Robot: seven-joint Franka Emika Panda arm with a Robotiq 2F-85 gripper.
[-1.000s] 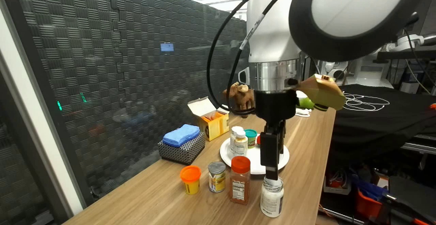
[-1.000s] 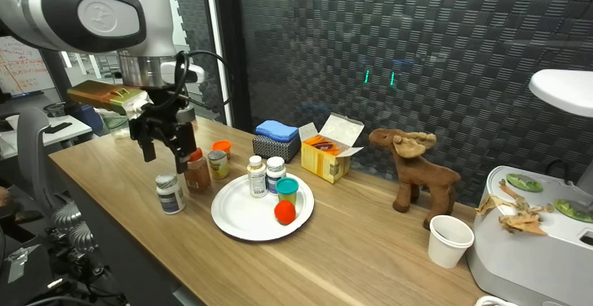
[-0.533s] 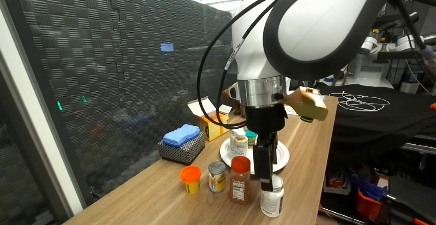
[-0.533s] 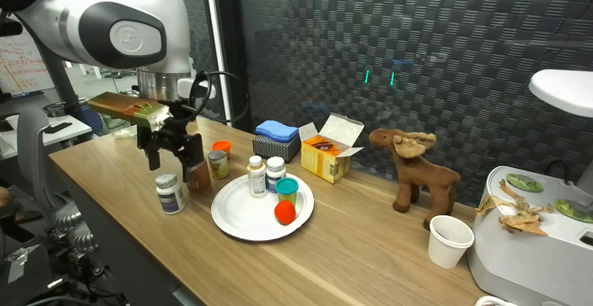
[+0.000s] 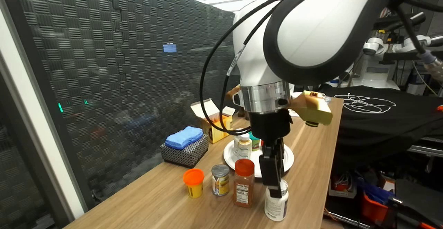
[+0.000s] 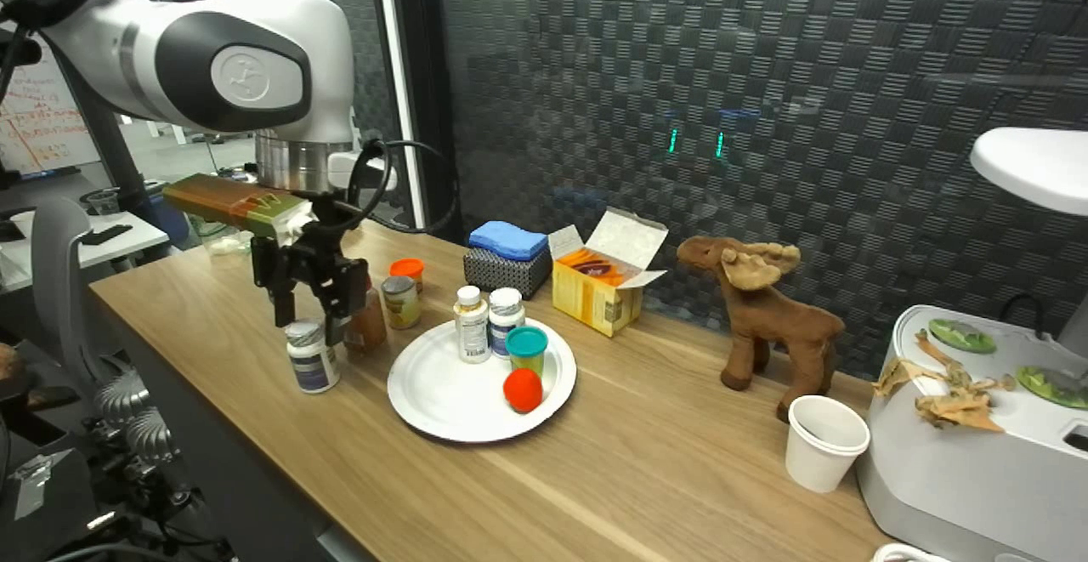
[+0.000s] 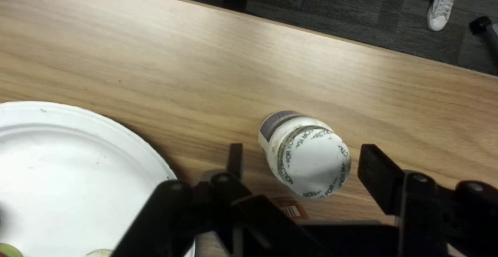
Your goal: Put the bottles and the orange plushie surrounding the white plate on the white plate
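Straddling the seal-topped white bottle [image 6: 313,364] with claw [image 7: 303,158] spread wide
Allowing side clearance, apparently for gripping that upright bottle — on the desk [image 6: 586,468], near but off the white plate [image 6: 442,396].

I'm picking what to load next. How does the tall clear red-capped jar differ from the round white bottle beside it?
The clear red-capped jar is taller than the round white bottle. The jar looks reddish-brown inside; the bottle is opaque white. The open pincer straddles the bottle's top, not the jar. Both stand upright on the wooden table.
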